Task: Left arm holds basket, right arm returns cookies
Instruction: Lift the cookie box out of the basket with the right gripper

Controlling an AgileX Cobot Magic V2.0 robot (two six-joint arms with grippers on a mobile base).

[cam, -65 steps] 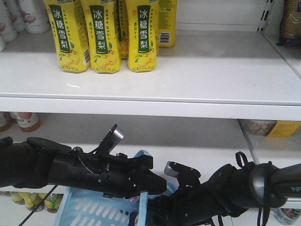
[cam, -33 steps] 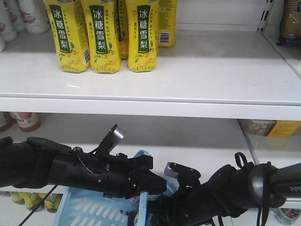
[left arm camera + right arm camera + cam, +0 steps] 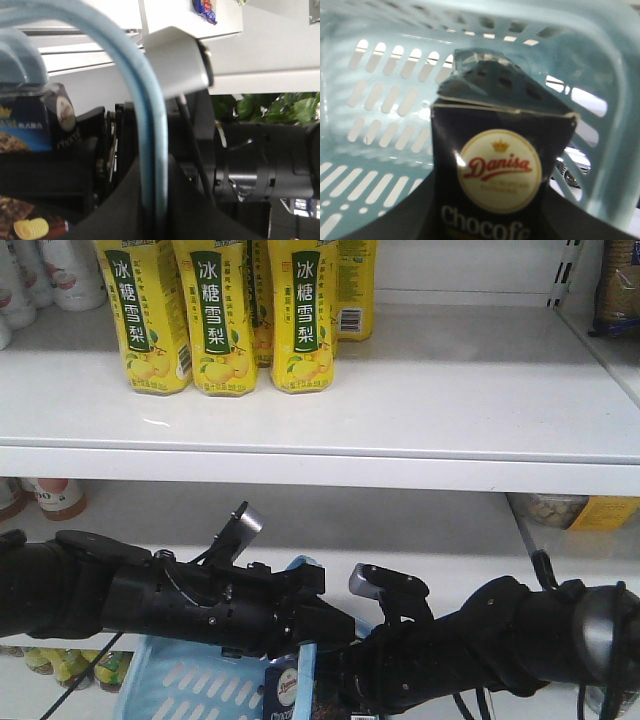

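Navy cookies upright inside the pale blue slotted basket

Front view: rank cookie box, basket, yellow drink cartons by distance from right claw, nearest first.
1. cookie box: held in the right claw, bottom centre.
2. basket: around the box, lower left.
3. yellow drink cartons: upper shelf, top left, farthest.

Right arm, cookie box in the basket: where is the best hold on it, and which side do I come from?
Grip the cookie box across its two flat side walls, below the bulged top flap, coming in through the open top of the basket. It looks upright, and slotted walls close off every other side.
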